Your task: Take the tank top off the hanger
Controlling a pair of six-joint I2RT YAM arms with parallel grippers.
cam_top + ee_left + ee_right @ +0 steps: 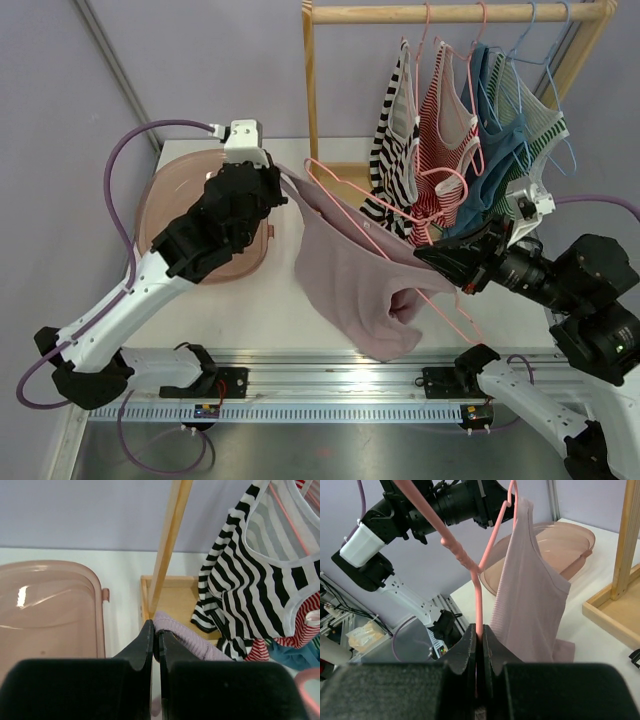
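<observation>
A mauve ribbed tank top hangs off a pink hanger above the table's middle. My left gripper is shut on one shoulder strap of the tank top, with the fabric pinched at its tips. My right gripper is shut on the pink hanger's wire and holds it tilted. In the right wrist view the tank top drapes from the hanger's upper end, its hem hanging clear of the table.
A pink plastic basin sits at the left, under my left arm. A wooden rack at the back holds several striped tank tops on hangers. Its wooden base lies just beyond my left gripper.
</observation>
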